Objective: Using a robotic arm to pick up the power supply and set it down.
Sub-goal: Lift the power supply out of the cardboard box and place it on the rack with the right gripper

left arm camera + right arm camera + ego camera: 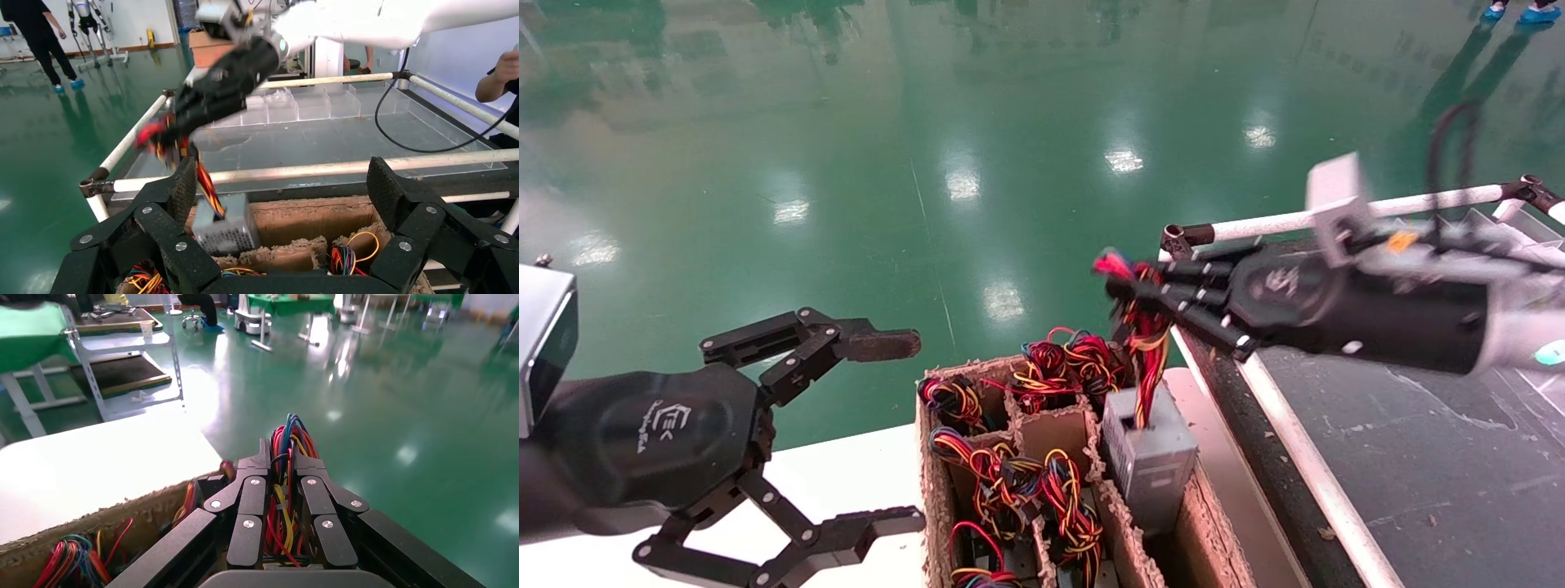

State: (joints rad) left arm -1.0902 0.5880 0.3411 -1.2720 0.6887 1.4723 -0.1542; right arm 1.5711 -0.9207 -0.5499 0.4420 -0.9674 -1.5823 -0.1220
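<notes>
Left claw (pixel 878 433) is raised at the left over the white table (pixel 846 482), fingers spread wide, nothing between them, apart from the box. Just to its right stands the brown cardboard divider box (pixel 936 498) on the table's edge, its compartments stuffed with bundles of red, yellow, black and blue wires (pixel 1009 482). In the box's right-hand compartment, the power supply (pixel 1150 457) is tilted, silver-grey, vent face showing, its upper part above the cardboard rim; its lower end is hidden, so contact with the box floor is unclear. Its wire bunch (pixel 1147 343) runs straight up from its top into the right claw (pixel 1120 286). Right claw, on the white robotic arm (pixel 1532 327), is clenched on that wire bunch above the box. Right wrist view shows the wires (pixel 283 478) pinched between black fingers (pixel 251 502). Right of the box lies a dark tray surface (pixel 1418 457) framed by white rails (pixel 1303 457).
</notes>
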